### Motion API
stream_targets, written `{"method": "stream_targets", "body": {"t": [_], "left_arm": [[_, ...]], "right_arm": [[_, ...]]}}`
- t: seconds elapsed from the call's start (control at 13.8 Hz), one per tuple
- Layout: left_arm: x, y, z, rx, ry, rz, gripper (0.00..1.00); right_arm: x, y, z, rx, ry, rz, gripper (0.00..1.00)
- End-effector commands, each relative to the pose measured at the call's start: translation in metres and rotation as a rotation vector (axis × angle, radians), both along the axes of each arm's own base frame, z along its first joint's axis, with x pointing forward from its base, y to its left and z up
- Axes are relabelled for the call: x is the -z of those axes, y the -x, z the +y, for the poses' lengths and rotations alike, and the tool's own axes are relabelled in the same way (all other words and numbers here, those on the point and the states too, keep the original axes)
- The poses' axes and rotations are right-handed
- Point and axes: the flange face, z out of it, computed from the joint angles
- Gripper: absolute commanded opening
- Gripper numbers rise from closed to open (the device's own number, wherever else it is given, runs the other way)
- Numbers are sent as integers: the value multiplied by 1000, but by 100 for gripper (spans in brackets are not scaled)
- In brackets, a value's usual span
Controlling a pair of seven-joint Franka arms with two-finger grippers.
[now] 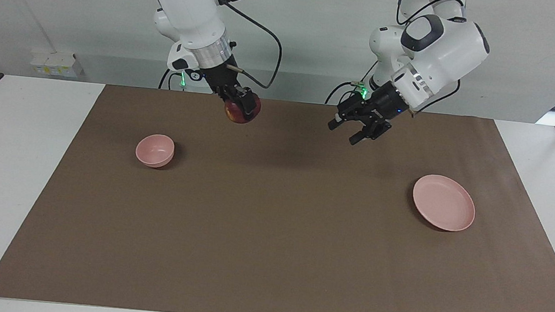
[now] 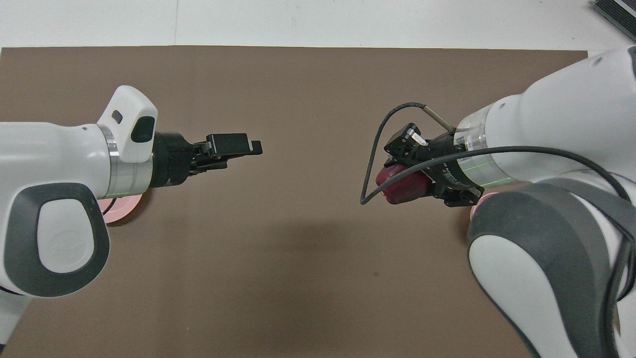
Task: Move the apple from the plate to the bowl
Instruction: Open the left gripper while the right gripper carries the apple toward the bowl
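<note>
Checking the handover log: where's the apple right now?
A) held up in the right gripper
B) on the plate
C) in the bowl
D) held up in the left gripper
A: the right gripper is shut on the apple above the brown mat; the plate and bowl are both empty, and the left gripper holds nothing.

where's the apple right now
The apple is off the plate, held up in the air by the right hand over the brown mat, toward the right arm's end of the table, not yet above the bowl.
</note>
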Motion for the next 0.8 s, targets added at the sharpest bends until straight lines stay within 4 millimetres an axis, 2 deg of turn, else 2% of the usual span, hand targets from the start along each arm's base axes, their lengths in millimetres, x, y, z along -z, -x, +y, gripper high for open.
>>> {"method": "stream_targets", "body": {"t": [0.0,0.22,0.29,0.44,0.58,0.73], "left_arm": [[1,-8,41,-1,-180,-18,100],[1,-19,79,41,-399,-54,100],[2,-20,89,58,-462,-62,100],[2,-21,109,123,-581,-62,100],[3,-19,126,151,-610,-18,100],[5,-12,133,203,-715,53,100]], "right_arm": [[-5,0,-16,-87,106,-49,0],[0,1,-30,-209,177,-45,0],[1,0,-45,-252,190,-50,0],[16,-5,-87,-314,178,-30,0],[30,2,-116,-361,180,0,0],[63,9,-151,-421,177,47,0]]}}
